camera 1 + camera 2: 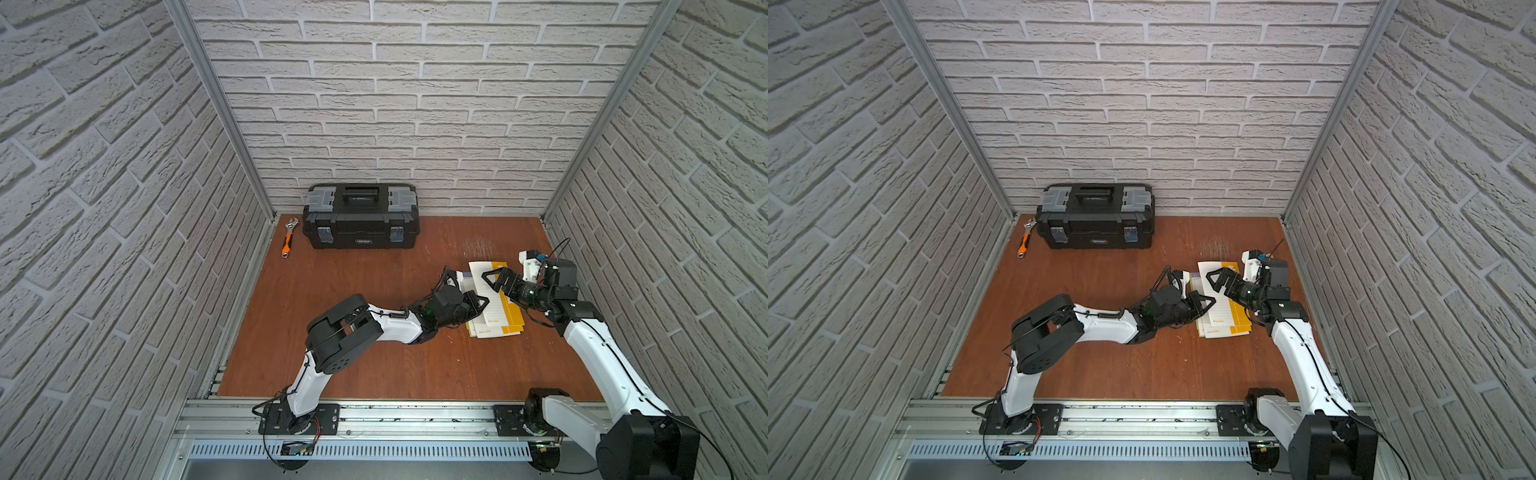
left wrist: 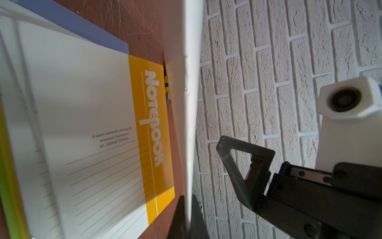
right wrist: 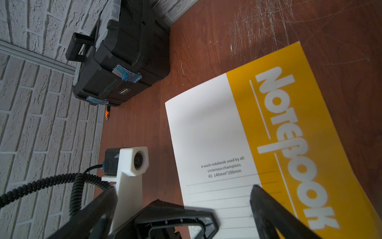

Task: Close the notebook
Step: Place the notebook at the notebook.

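Note:
A white-and-yellow notebook tops a small stack on the right of the wooden table. My left gripper is shut on the edge of its cover, which stands raised. The left wrist view shows that cover edge-on. Beside it lies a flat notebook with the same print. My right gripper is open, close above the cover's printed face, with nothing between its fingers.
A black toolbox stands against the back wall. An orange-handled wrench lies to its left. A blue notebook sticks out from under the stack. Brick-patterned walls close in three sides.

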`<action>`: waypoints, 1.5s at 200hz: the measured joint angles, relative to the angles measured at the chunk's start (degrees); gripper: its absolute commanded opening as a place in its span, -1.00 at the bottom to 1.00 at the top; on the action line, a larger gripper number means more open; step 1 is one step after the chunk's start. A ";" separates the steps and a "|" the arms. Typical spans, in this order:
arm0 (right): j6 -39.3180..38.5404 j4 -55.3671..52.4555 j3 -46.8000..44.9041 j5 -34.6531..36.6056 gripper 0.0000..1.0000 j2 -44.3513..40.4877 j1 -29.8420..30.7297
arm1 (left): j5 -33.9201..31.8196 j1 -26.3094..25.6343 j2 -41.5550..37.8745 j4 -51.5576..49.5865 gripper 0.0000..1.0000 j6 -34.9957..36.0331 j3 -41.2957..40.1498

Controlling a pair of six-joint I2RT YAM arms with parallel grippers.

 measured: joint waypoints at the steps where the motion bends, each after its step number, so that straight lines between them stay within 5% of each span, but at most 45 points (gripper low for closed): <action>1: 0.00 0.02 0.00 0.00 1.00 0.04 0.00 | 0.02 0.00 0.07 0.04 -1.00 -0.11 0.00; 300: -1.53 14.45 -5.53 -1.79 1.00 19.47 -0.02 | 0.42 0.44 6.10 4.22 -1.00 -3.23 -3.96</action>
